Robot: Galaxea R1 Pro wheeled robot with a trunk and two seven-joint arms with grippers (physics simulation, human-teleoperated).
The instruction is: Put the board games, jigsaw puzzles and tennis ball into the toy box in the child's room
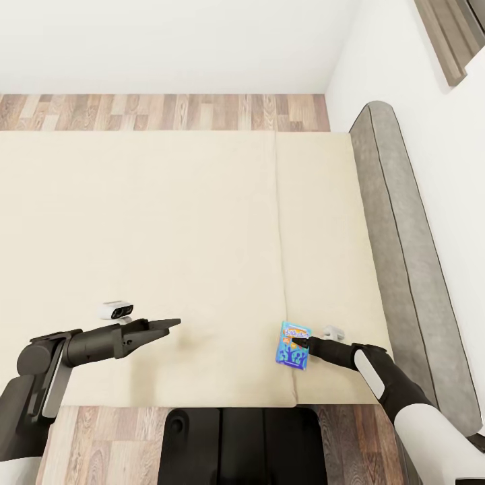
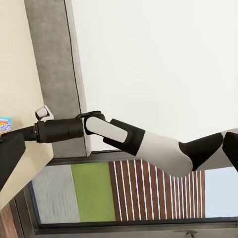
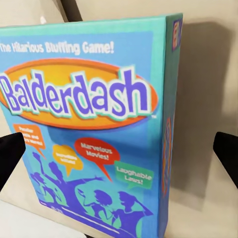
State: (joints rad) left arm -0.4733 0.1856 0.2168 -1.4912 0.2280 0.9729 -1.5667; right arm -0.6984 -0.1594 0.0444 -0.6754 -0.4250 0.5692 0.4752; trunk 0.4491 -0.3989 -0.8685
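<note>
Room: white walls and a wood plank floor (image 1: 162, 111) framed the scene; a window with slatted blinds appeared in the left wrist view.
Surface: the bed (image 1: 168, 236), a wide cream mattress, ran up to a grey headboard (image 1: 397, 236) at 3 o'clock in the head view.
Right gripper (image 1: 304, 345): jaws spread wide, the two black fingertips (image 3: 10, 153) standing apart on either side of the box and clear of it.
Board game: a small blue box (image 3: 94, 129) lettered "Balderdash" lay on the mattress near its front edge, at about 5 o'clock in the head view, directly ahead of the right gripper.
Left gripper (image 1: 168, 325): held above the mattress at 7 o'clock, pointing toward the right arm; fingers spread wide apart.
Robot base (image 1: 236, 444): dark, at 6 o'clock over the floor.
</note>
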